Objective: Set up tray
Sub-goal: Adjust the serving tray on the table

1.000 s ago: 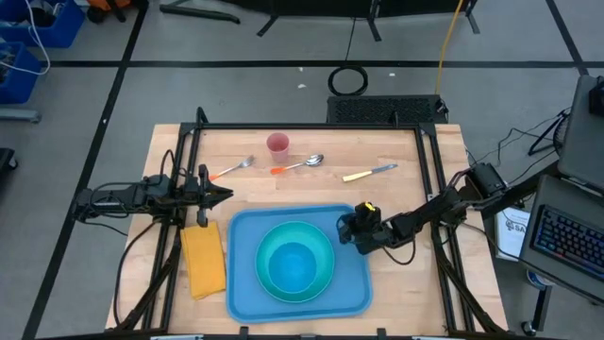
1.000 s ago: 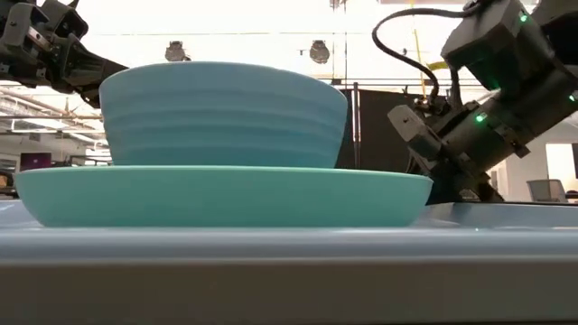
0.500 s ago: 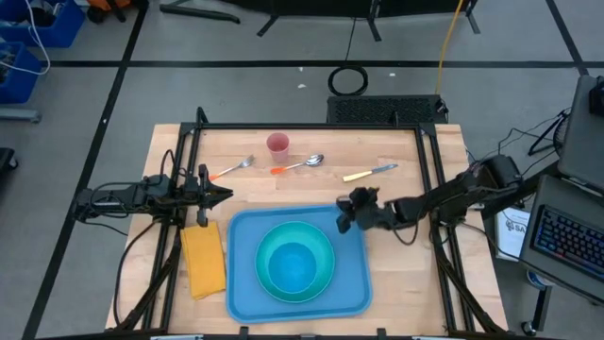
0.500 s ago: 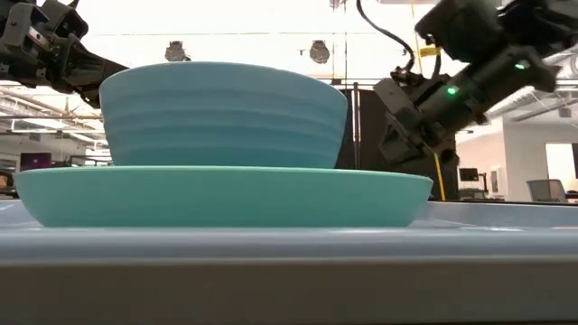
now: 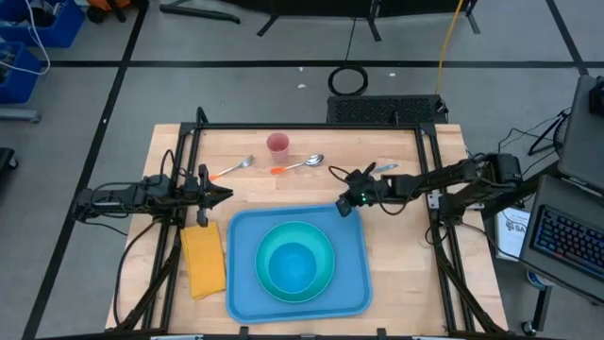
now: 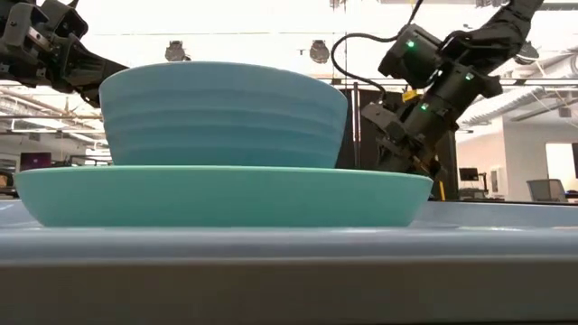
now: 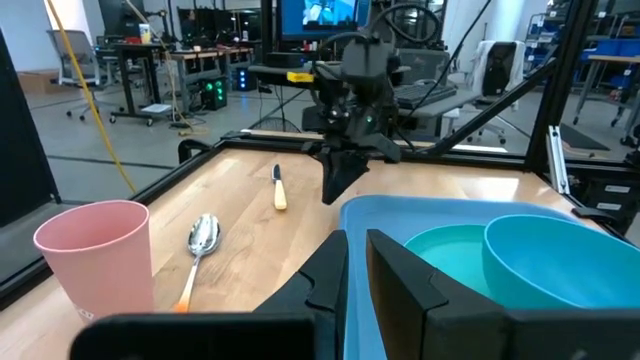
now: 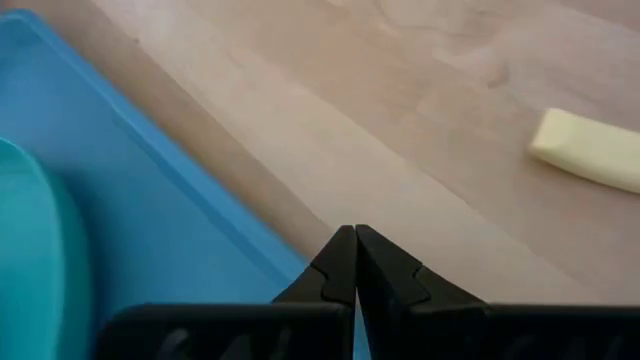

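Setting: robotics laboratory or workshop. Wooden table (image 5: 415,274) stood inside a black metal frame (image 5: 311,127) on a grey floor marked with dark tape lines. Blue storage bins (image 5: 28,42) sat beyond the table's far left corner. A keyboard (image 5: 571,241) lay past its right edge. Room beyond held workbenches (image 7: 190,62) with equipment, a lit monitor (image 7: 320,14) and an office chair (image 7: 495,65).

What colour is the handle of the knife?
Yellow: the knife handle shows best in the right wrist view.
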